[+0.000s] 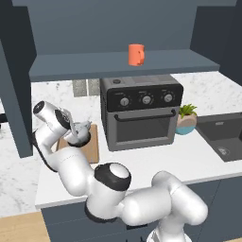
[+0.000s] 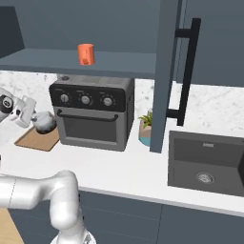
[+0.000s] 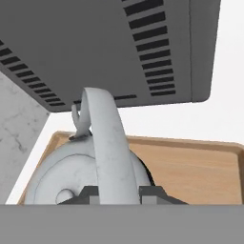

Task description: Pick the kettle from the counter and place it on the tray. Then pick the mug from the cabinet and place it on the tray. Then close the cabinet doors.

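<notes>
Kettle (image 3: 90, 162) handle is clamped between my gripper (image 3: 117, 193) jaws; the grey body hangs to the oven side of my tilted hand, over the tray (image 3: 190, 169).

1. Cabinet (image 1: 118, 28): open above me. Its left door (image 1: 14, 94) stands edge-on beside my arm, and the right door (image 2: 164, 71) with its black bar handle (image 2: 188, 66) stands far out on the other side. The shelf front edge overhangs the work area, limiting room upward.
2. Counter (image 1: 156, 160): white marble surface, bare toward me from the oven front to the near edge. A dark sink (image 2: 209, 162) is recessed at the far right.
3. Toaster oven (image 1: 142, 111): just beside my gripper, on the far side of the tray. The hand view shows its vented side panel close past the kettle, leaving a narrow strip of counter between oven and tray rim.
4. Tray: the hand view shows bare wood on one side of the kettle, raised rim visible. I cannot tell whether the kettle base touches the board.
5. Plant pot (image 1: 186, 120): beyond the oven, well apart from me.
6. Mug (image 1: 136, 54): orange, upright on the cabinet shelf, above the oven.
</notes>
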Controlling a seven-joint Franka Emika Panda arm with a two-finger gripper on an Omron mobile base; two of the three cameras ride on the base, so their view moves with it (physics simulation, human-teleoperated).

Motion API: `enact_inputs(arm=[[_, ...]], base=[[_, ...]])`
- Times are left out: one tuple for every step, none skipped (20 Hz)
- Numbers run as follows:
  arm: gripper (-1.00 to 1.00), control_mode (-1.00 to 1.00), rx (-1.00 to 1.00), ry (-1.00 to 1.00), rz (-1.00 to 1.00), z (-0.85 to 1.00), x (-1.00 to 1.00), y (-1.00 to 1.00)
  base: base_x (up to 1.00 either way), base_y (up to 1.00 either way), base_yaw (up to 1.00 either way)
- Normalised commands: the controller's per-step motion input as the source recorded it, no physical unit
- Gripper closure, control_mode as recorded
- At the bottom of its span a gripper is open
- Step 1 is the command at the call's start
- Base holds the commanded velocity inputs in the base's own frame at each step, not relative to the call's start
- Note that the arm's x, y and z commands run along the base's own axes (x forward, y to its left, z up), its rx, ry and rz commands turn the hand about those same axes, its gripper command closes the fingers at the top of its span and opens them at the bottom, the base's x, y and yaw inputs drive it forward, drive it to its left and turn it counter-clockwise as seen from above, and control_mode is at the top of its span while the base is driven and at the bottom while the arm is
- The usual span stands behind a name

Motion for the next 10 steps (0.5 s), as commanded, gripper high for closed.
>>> enact_inputs(arm=[[1.00, -1.00, 0.09, 0.00, 0.00, -0.16, 0.27, 0.00], [1.00, -1.00, 0.10, 0.01, 0.00, -0.13, 0.32, 0.00], [1.00, -1.00, 0.11, 0.00, 0.00, -0.16, 0.32, -0.02], [1.00, -1.00, 0.11, 0.00, 0.00, -0.16, 0.32, -0.03], [1.00, -1.00, 0.11, 0.00, 0.00, -0.17, 0.31, -0.05], [1.00, -1.00, 0.10, 0.00, 0.00, -0.16, 0.33, -0.02], [1.00, -1.00, 0.09, 0.00, 0.00, -0.14, 0.32, -0.01], [1.00, -1.00, 0.09, 0.00, 0.00, -0.16, 0.32, -0.01], [1.00, -1.00, 0.08, 0.00, 0.00, -0.18, 0.29, -0.03], [1.00, -1.00, 0.06, 0.01, 0.00, -0.19, 0.31, 0.00]], base=[[0.00, 0.00, 0.00], [0.00, 0.00, 0.00], [0.00, 0.00, 0.00], [0.00, 0.00, 0.00], [0.00, 0.00, 0.00], [0.00, 0.00, 0.00], [0.00, 0.00, 0.00], [0.00, 0.00, 0.00], [0.00, 0.00, 0.00], [0.00, 0.00, 0.00]])
